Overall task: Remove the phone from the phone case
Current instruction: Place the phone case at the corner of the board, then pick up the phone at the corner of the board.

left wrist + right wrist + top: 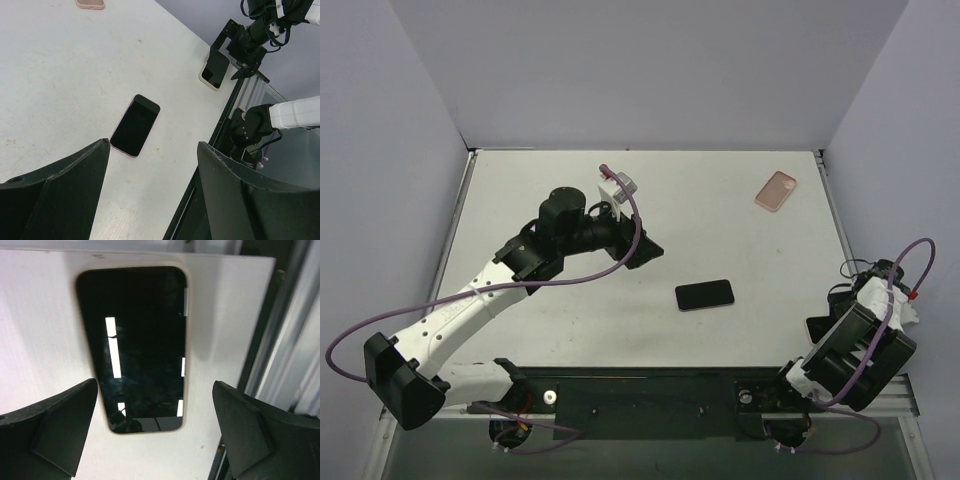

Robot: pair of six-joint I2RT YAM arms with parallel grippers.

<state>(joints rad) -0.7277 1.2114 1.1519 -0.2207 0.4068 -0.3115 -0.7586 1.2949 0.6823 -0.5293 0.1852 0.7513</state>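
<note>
The cased phone [140, 350] lies at the table's right edge, towards the near side, directly under the right gripper [155, 384]. Its jaws stand wide and empty on either side of the phone's narrow width, the long axis running across their closing line. The left gripper [154, 145], also wide and empty, hangs well apart over mid-table. How high the right one sits is hard to judge.

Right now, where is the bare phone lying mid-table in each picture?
Top external: bare phone just right of centre, slightly below the middle.
Left wrist: middle of the picture.
Right wrist: not in it; that view shows a cased phone.
Shared landmark: pink case, upper right in the top view, top edge in the left wrist view.
</note>
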